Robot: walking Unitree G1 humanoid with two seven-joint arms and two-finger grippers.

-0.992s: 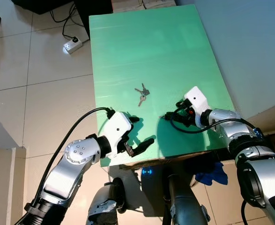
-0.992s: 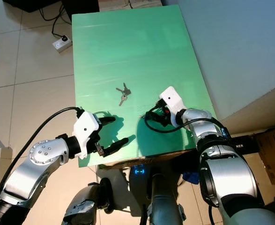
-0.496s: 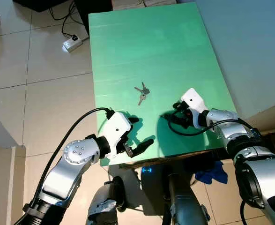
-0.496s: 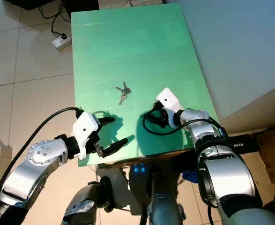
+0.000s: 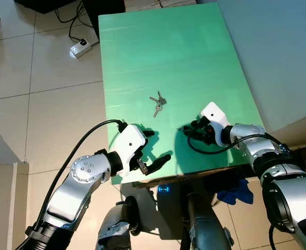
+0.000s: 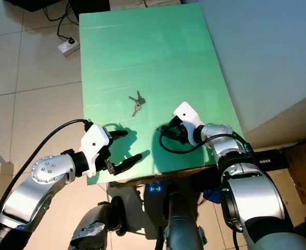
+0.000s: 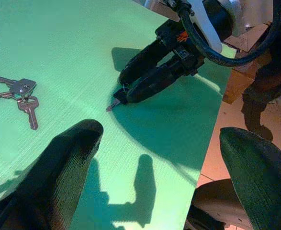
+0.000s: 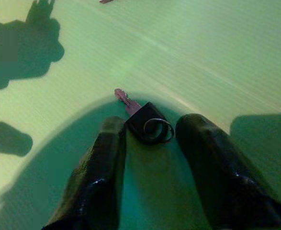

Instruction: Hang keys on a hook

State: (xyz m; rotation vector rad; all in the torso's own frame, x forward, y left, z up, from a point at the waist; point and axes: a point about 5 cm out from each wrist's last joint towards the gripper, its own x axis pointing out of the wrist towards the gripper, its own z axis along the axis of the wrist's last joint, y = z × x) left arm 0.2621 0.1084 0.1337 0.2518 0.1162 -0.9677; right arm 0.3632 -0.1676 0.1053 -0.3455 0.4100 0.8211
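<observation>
Green counter [image 5: 168, 52] seen from above. A bunch of keys [image 5: 157, 103] lies flat near its middle. The right pincer [image 8: 150, 143], fingers apart, rests low on the counter with a black-headed key [image 8: 142, 122] lying between its fingertips. The left pincer [image 5: 155, 148] hovers, fingers wide apart, over the near edge, well apart from the bunch.
</observation>
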